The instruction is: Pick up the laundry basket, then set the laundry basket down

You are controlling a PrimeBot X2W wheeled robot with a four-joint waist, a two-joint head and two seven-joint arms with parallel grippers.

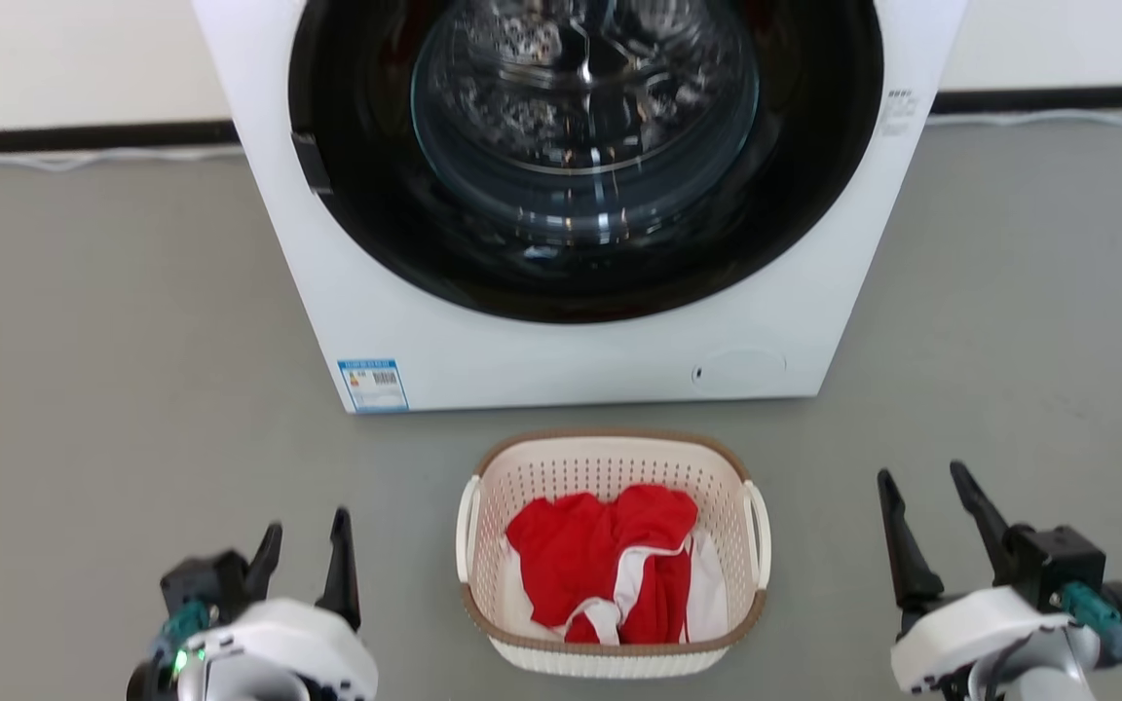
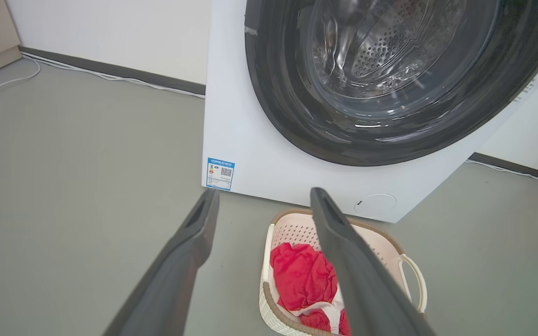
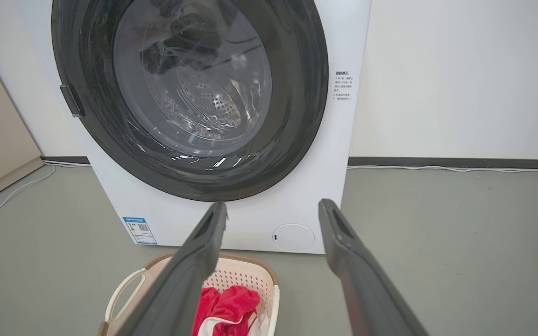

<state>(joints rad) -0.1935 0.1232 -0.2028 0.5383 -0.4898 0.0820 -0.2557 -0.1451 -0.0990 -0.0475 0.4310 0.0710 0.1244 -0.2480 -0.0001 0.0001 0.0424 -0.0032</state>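
The laundry basket [image 1: 610,467], cream-white and perforated with a brown rim, sits on the grey floor just in front of the washing machine. Red and white clothes [image 1: 610,560] lie inside it. It has a white loop handle on each side, one at the left [image 1: 467,526] and one at the right [image 1: 759,531]. My left gripper [image 1: 306,534] hovers open to the basket's left, apart from it. My right gripper [image 1: 921,477] stands open to its right, also apart. The basket [image 2: 390,245] appears low in the left wrist view, and the basket [image 3: 243,277] sits at the lower left of the right wrist view.
A white front-loading washing machine [image 1: 561,360] with a dark round door [image 1: 585,156] stands close behind the basket. A white cable [image 1: 84,156] runs along the dark skirting at the wall. Grey floor [image 1: 113,341] spreads to both sides.
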